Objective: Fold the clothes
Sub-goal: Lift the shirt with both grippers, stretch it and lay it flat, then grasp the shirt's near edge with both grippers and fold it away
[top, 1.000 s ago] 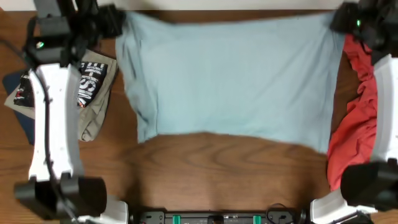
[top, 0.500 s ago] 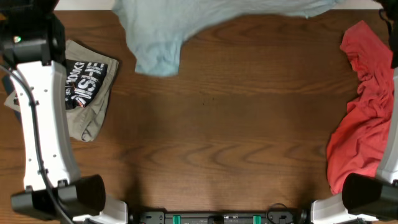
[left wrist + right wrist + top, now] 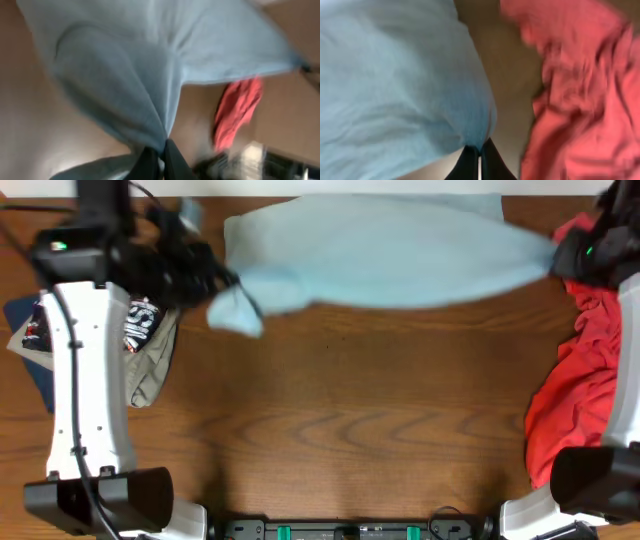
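so left tool [image 3: 159, 159] and right tool [image 3: 479, 158] pinch opposite edges of blue t-shirt [image 3: 390, 250].

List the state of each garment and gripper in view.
Blue T-shirt: stretched between both grippers, bunched at each pinch.
Red T-shirt: crumpled heap at right.
Printed garment: rumpled, lying at left.
Left gripper: shut on blue T-shirt.
Right gripper: shut on blue T-shirt.

Even, soft light overhead; both wrist views heavily motion-blurred, no glare.
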### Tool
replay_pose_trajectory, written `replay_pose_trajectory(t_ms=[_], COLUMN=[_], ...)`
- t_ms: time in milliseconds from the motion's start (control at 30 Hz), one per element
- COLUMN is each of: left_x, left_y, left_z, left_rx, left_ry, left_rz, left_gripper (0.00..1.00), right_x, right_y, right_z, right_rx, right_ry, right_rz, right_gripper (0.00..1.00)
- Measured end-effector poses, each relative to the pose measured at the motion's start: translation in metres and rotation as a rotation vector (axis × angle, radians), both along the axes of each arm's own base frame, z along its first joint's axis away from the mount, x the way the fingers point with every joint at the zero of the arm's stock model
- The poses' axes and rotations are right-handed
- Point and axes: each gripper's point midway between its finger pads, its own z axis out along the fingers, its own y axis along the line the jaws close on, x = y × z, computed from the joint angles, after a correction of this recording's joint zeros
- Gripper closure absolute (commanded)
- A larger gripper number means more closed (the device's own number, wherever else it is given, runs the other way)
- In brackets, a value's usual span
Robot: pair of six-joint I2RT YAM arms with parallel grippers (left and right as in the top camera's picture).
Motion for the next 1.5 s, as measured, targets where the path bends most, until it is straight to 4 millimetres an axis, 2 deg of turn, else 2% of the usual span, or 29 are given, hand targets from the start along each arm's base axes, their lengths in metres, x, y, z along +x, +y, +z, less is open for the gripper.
replay_pose_trajectory(t_ms=[133, 233, 333, 500, 600, 667, 867, 967, 1100, 1233, 1400, 1500], left_x=[-0.037, -0.068, -0.106, -0.163, -0.188, -0.193, -0.188, -0.177, -0.148, -0.109, -0.066, -0.047], left_y=[-0.009, -0.009, -0.006, 0.004, 0.01, 0.013, 0.021, 0.023, 0.023, 0.026, 0.041, 0.052], left_z=[-0.055, -0.098, -0.139, -0.186, -0.201, -0.202, -0.185, -0.177, -0.169, -0.165, -0.159, -0.156], left_rx=[0.091, 0.152, 0.189, 0.225, 0.255, 0.271, 0.332, 0.345, 0.341, 0.341, 0.328, 0.314], left_ry=[0.187, 0.338, 0.5, 0.708, 0.799, 0.807, 0.683, 0.564, 0.377, 0.219, 0.101, 0.054], left_rz=[-0.092, -0.142, -0.179, -0.202, -0.192, -0.175, -0.088, -0.049, -0.001, 0.082, 0.235, 0.309], left_gripper=[0.94, 0.94, 0.94, 0.94, 0.94, 0.94, 0.94, 0.94, 0.94, 0.94, 0.94, 0.94], right_x=[-0.031, -0.063, -0.099, -0.155, -0.18, -0.19, -0.19, -0.183, -0.162, -0.127, -0.089, -0.077], right_y=[0.004, 0.01, 0.017, 0.024, 0.024, 0.023, 0.021, 0.02, 0.015, 0.01, 0.004, 0.001], right_z=[-0.059, -0.103, -0.138, -0.177, -0.19, -0.194, -0.191, -0.184, -0.176, -0.17, -0.165, -0.162], right_rx=[0.026, 0.053, 0.081, 0.117, 0.127, 0.132, 0.124, 0.114, 0.096, 0.088, 0.076, 0.07], right_ry=[0.203, 0.365, 0.514, 0.707, 0.783, 0.81, 0.783, 0.724, 0.59, 0.421, 0.266, 0.212], right_rz=[0.005, 0.007, 0.009, -0.018, -0.061, -0.088, -0.116, -0.124, -0.13, -0.131, -0.127, -0.125], right_gripper=[0.99, 0.99, 0.99, 0.99, 0.99, 0.99, 0.99, 0.99, 0.99, 0.99, 0.99, 0.99])
